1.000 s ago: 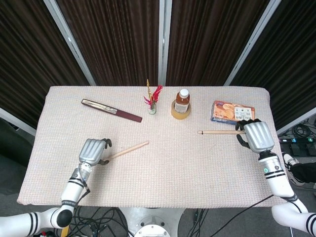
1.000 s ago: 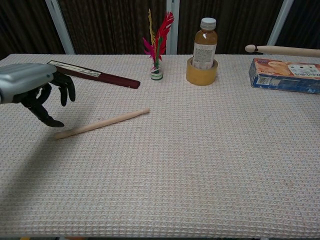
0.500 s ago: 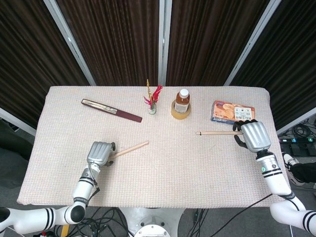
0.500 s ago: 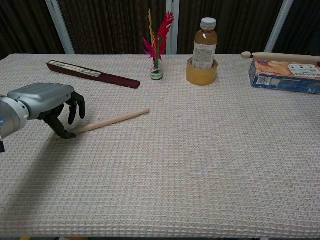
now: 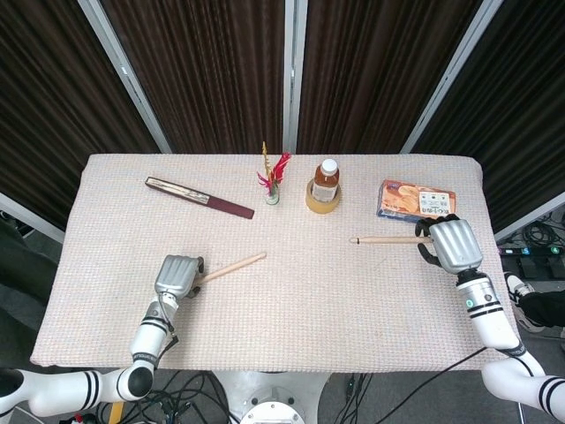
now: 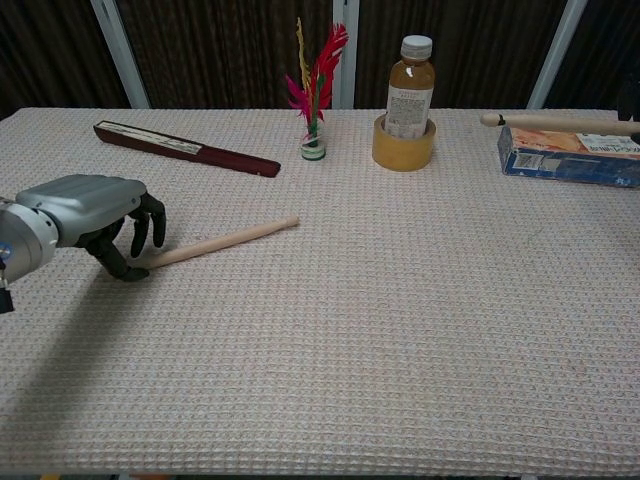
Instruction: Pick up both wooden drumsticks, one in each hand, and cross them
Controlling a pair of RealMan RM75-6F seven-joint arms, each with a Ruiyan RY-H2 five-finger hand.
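One wooden drumstick (image 5: 231, 264) (image 6: 222, 241) lies on the table cloth, pointing up and to the right. My left hand (image 5: 179, 275) (image 6: 85, 212) sits over its near end, with dark fingers (image 6: 150, 228) still open over the stick and the thumb down at the cloth. The second drumstick (image 5: 388, 238) (image 6: 560, 123) hangs level above the table at the right, tip pointing left. My right hand (image 5: 455, 245) grips its butt end. In the chest view that hand is cut off at the right edge.
A dark red folded fan (image 5: 199, 197) (image 6: 185, 148) lies at the back left. A small vase of red feathers (image 5: 273, 181) (image 6: 315, 140), a bottle in a tape roll (image 5: 325, 187) (image 6: 405, 110) and a snack packet (image 5: 415, 200) (image 6: 570, 150) stand along the back.
My left hand has come down onto the near end of the lying drumstick and closed its fingers a little. My right hand has lowered its stick slightly.
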